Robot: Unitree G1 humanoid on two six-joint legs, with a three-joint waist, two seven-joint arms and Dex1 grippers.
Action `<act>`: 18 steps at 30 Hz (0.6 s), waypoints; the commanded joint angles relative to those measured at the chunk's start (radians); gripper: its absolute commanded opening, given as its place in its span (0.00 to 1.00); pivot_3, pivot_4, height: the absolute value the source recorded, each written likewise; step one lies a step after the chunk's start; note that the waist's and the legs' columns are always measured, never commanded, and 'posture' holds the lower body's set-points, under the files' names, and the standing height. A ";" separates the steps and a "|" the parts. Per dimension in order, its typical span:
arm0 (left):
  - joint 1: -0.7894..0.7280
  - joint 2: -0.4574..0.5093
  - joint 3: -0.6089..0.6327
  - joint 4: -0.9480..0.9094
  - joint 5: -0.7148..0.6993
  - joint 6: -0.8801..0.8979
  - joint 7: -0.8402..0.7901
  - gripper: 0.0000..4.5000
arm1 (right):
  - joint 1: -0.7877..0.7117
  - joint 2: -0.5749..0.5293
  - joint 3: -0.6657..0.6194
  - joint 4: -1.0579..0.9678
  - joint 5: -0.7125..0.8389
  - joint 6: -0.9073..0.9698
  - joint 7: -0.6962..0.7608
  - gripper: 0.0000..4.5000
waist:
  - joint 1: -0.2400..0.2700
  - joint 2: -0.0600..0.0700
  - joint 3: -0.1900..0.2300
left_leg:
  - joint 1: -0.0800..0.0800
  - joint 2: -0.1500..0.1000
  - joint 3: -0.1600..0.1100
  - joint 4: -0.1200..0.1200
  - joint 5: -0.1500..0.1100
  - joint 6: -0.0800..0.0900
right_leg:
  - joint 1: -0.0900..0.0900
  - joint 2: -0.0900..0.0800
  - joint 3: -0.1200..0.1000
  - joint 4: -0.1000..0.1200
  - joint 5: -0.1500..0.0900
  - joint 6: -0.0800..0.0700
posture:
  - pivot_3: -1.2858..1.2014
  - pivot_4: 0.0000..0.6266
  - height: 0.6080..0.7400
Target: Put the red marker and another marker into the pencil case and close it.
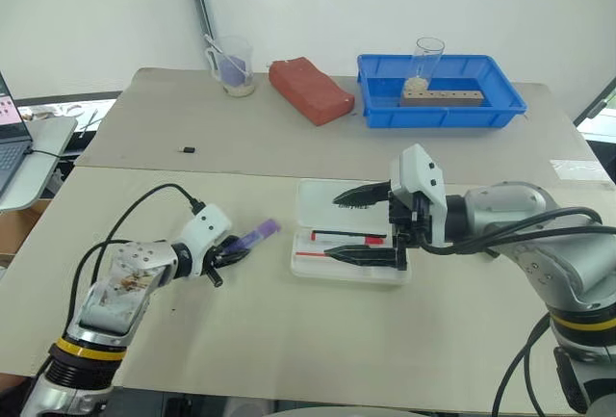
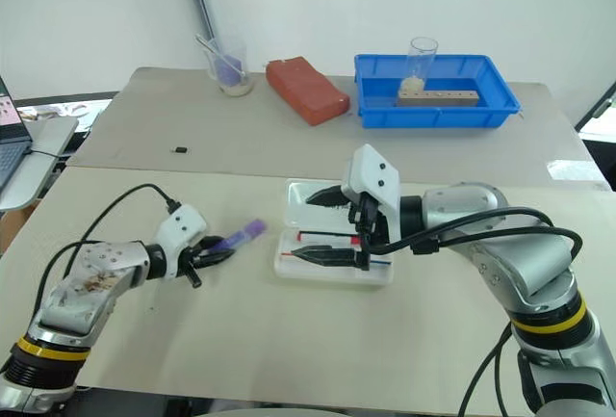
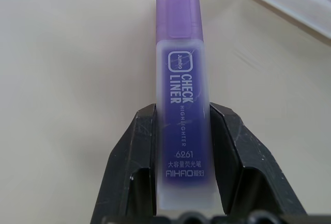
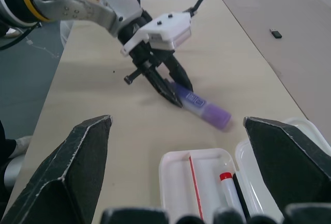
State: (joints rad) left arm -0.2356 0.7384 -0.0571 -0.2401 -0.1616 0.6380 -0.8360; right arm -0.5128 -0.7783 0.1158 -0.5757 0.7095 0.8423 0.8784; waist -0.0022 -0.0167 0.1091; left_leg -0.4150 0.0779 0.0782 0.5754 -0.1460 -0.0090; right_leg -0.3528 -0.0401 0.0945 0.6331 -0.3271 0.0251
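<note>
Left gripper [image 1: 229, 251] squeezed the purple marker [image 1: 258, 235] on bare table [image 1: 318, 340]; right gripper [image 1: 364, 224] gaped over the open pencil case [image 1: 318, 195].

This looks like a robotics lab or test room rather than a home: two plain beige slabs form a bare counter [image 1: 241, 138] against a blank white wall. Along its far edge stand a blue plastic tray [image 1: 441, 109] holding a drilled wooden block [image 1: 441, 98], a clear beaker [image 1: 232, 65] and a red brick [image 1: 310, 90]. Beyond the left edge sits what seems to be an open laptop [image 1: 10, 138] on a side stand.
</note>
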 commanded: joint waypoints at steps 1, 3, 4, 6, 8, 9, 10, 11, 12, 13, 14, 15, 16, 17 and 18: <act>-0.127 0.020 0.077 -0.036 -0.100 -0.054 -0.084 0.20 | 0.034 -0.039 -0.069 -0.031 -0.006 -0.016 -0.005 1.00 | 0.006 0.000 0.000 | 0.000 0.000 0.000 0.000 0.000 0.000 | 0.000 0.000 0.000 -0.001 0.000 0.000 | 0.52 0.24 1.00; -0.193 0.033 0.071 -0.065 -0.160 -0.070 -0.169 0.20 | 0.080 -0.068 -0.095 -0.042 -0.012 -0.025 -0.004 1.00 | 0.009 -0.001 0.000 | 0.000 -0.001 0.001 0.000 0.000 0.000 | 0.001 -0.002 0.000 -0.002 0.000 0.000 | 0.52 0.24 1.00; -0.209 0.048 0.050 -0.078 -0.165 -0.087 -0.209 0.20 | 0.100 -0.080 -0.106 -0.048 -0.014 -0.029 -0.002 1.00 | 0.010 0.000 0.000 | 0.000 -0.001 0.001 0.000 0.000 0.000 | 0.001 -0.002 0.000 -0.002 0.000 0.000 | 0.52 0.24 1.00; -0.240 0.065 -0.023 -0.101 -0.155 -0.124 -0.278 0.20 | 0.149 -0.109 -0.132 -0.059 -0.023 -0.037 0.002 1.00 | 0.008 0.001 -0.001 | 0.000 -0.001 0.003 0.000 0.000 0.000 | 0.004 -0.002 0.001 -0.002 0.000 0.001 | 0.52 0.24 1.00; -0.279 0.038 -0.114 -0.093 -0.120 -0.173 -0.311 0.20 | 0.197 -0.137 -0.157 -0.066 -0.034 -0.048 0.010 1.00 | 0.008 0.002 -0.002 | 0.000 -0.001 0.003 0.000 0.000 0.000 | 0.004 -0.001 0.002 -0.002 0.000 0.001 | 0.52 0.24 1.00; -0.292 0.022 -0.150 -0.083 -0.103 -0.198 -0.320 0.20 | 0.213 -0.146 -0.165 -0.068 -0.039 -0.052 0.010 1.00 | 0.008 0.002 -0.002 | 0.000 -0.001 0.003 0.000 0.000 0.000 | 0.004 -0.001 0.002 -0.001 0.000 0.001 | 0.52 0.24 1.00; -0.301 0.007 -0.184 -0.074 -0.087 -0.223 -0.329 0.20 | 0.227 -0.151 -0.172 -0.068 -0.043 -0.056 0.009 1.00 | 0.008 0.002 -0.002 | 0.000 -0.001 0.002 0.000 0.000 0.000 | 0.004 0.000 0.002 -0.001 0.000 0.001 | 0.52 0.24 1.00; -0.308 -0.011 -0.218 -0.065 -0.071 -0.245 -0.336 0.20 | 0.245 -0.155 -0.179 -0.068 -0.049 -0.061 0.007 1.00 | 0.007 0.002 -0.002 | 0.000 -0.001 0.002 0.000 0.000 0.000 | 0.004 0.001 0.002 -0.001 0.000 0.001 | 0.52 0.24 1.00; -0.314 -0.026 -0.247 -0.056 -0.056 -0.262 -0.340 0.20 | 0.265 -0.158 -0.185 -0.072 -0.055 -0.066 0.004 1.00 | 0.007 0.002 -0.002 | 0.000 -0.001 0.001 0.001 0.000 0.001 | 0.004 0.001 0.002 -0.001 0.000 0.001 | 0.52 0.24 1.00; -0.323 -0.044 -0.275 -0.043 -0.040 -0.269 -0.339 0.20 | 0.288 -0.161 -0.192 -0.075 -0.062 -0.072 0.001 1.00 | 0.007 0.002 -0.001 | 0.000 -0.001 0.000 0.001 0.001 0.001 | 0.004 0.002 0.002 -0.001 0.000 0.001 | 0.52 0.24 1.00; -0.329 -0.061 -0.299 -0.032 -0.028 -0.275 -0.340 0.20 | 0.307 -0.162 -0.199 -0.079 -0.067 -0.076 -0.002 1.00 | 0.007 0.002 -0.001 | 0.000 -0.001 0.000 0.001 0.001 0.001 | 0.005 0.002 0.002 -0.001 0.000 0.001 | 0.52 0.24 1.00; -0.332 -0.079 -0.325 -0.016 -0.012 -0.287 -0.341 0.20 | 0.322 -0.159 -0.207 -0.082 -0.069 -0.076 -0.010 1.00 | 0.007 0.001 -0.001 | -0.001 -0.001 0.000 0.001 0.001 0.001 | 0.005 0.002 0.002 -0.001 0.000 0.001 | 0.52 0.24 1.00; -0.333 -0.090 -0.341 -0.006 -0.002 -0.297 -0.343 0.20 | 0.332 -0.155 -0.213 -0.085 -0.069 -0.075 -0.015 1.00 | 0.007 0.001 -0.001 | -0.001 -0.001 0.000 0.002 0.001 0.001 | 0.004 0.002 0.002 -0.001 0.000 0.001 | 0.52 0.24 1.00; -0.332 -0.098 -0.357 0.005 0.012 -0.313 -0.346 0.20 | 0.342 -0.153 -0.217 -0.088 -0.070 -0.076 -0.021 1.00 | 0.006 0.001 -0.001 | -0.001 -0.001 -0.001 0.002 0.001 0.001 | 0.005 0.002 0.002 -0.001 0.000 0.001 | 0.52 0.24 1.00; -0.329 -0.108 -0.374 0.022 0.030 -0.328 -0.343 0.20 | 0.354 -0.151 -0.223 -0.094 -0.071 -0.075 -0.028 1.00 | 0.004 0.001 -0.001 | -0.001 -0.001 -0.001 0.002 0.001 0.001 | 0.005 0.002 0.003 -0.001 0.000 0.001 | 0.52 0.24 1.00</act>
State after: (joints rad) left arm -0.5488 0.6348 -0.4200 -0.2207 -0.1523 0.3438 -1.1771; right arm -0.1607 -0.9287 -0.0616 -0.6307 0.6404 0.7925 0.8623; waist 0.0022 -0.0157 0.1080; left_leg -0.4158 0.0765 0.0772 0.5775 -0.1454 -0.0079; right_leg -0.3483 -0.0375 0.0971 0.6322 -0.3273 0.0262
